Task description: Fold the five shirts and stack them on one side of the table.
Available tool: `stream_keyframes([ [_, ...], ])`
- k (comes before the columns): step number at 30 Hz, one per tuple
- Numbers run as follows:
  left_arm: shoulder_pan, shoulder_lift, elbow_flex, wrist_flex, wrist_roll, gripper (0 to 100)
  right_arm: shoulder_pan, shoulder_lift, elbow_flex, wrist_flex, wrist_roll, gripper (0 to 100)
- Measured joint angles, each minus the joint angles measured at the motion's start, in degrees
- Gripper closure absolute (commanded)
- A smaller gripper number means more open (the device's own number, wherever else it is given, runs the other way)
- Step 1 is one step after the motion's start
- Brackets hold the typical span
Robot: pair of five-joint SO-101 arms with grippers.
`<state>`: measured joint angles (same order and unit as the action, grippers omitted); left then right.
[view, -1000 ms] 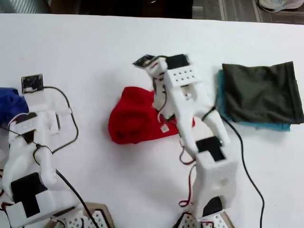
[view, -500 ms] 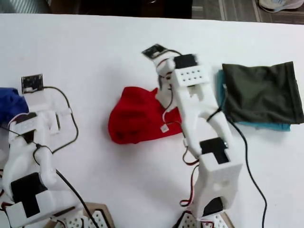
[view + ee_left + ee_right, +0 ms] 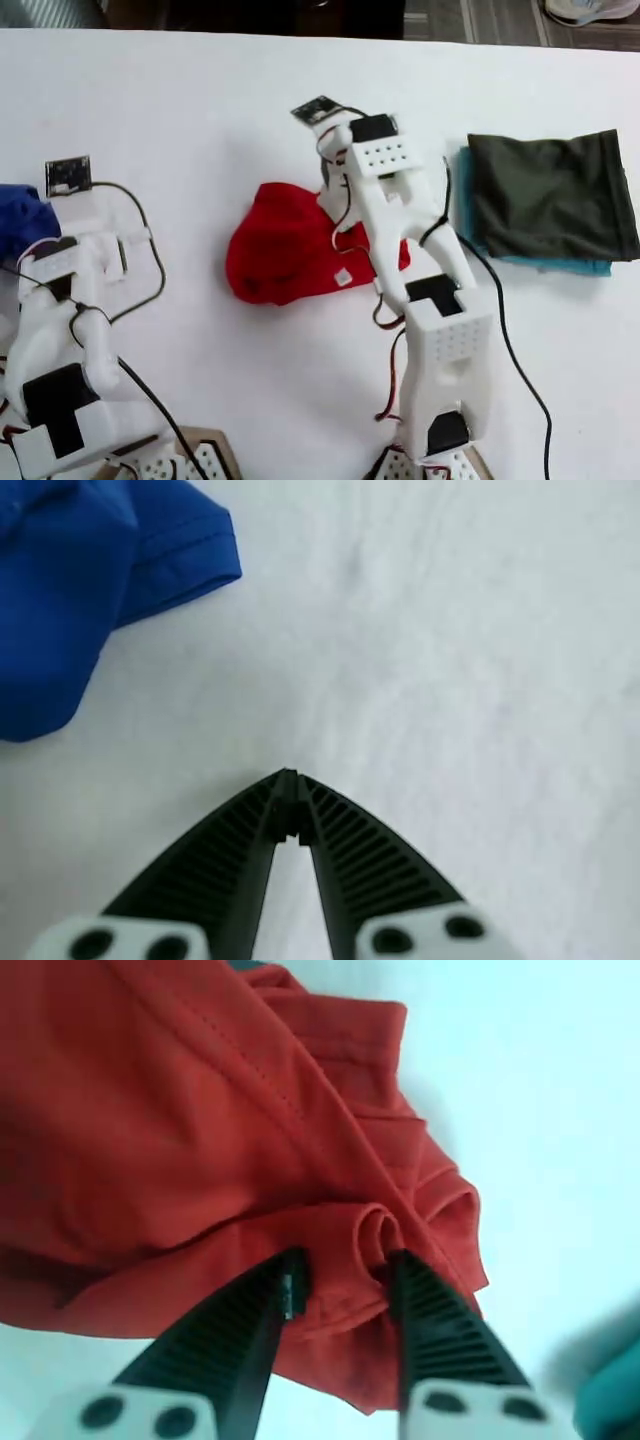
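A crumpled red shirt [image 3: 280,255] lies in the middle of the table. My right gripper [image 3: 345,1275] stands open over its right end, and a rolled fold of the red shirt [image 3: 200,1110] lies between its fingers. From above, the right arm [image 3: 385,200] covers that end of the shirt. A folded dark green shirt [image 3: 550,195] rests on a teal shirt [image 3: 465,215] at the right side. A blue shirt [image 3: 20,220] lies bunched at the left edge. My left gripper [image 3: 290,785] is shut on nothing above bare table, close to the blue shirt [image 3: 70,580].
The left arm [image 3: 60,300] stands at the near left with its cable looping over the table [image 3: 200,110]. Cables hang from the right arm toward the near edge. The far edge of the white table is bare.
The right arm swung a little to the right, then came back left over the red shirt's right end. The left arm has not moved.
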<state>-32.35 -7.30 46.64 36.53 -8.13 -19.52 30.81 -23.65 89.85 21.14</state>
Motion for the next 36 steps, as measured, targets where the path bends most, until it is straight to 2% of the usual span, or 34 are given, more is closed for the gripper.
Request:
stream_keyframes([
  [2,0.0,0.0,0.0,0.0,0.0,97,0.0,0.0,0.0,0.0,0.0,98.2],
  [7,0.0,0.0,0.0,0.0,0.0,97,0.0,-1.0,0.0,0.0,0.0,97.8],
  [18,-0.1,0.0,0.0,0.0,0.0,97,-0.1,-6.6,-0.1,-6.8,1.4,97.8],
  [28,-0.1,0.0,0.0,0.0,0.0,97,3.1,-17.9,-1.4,4.7,1.4,97.8],
  [36,-0.1,0.0,0.0,0.0,0.0,97,6.8,-19.4,11.0,7.5,1.4,97.8],
])
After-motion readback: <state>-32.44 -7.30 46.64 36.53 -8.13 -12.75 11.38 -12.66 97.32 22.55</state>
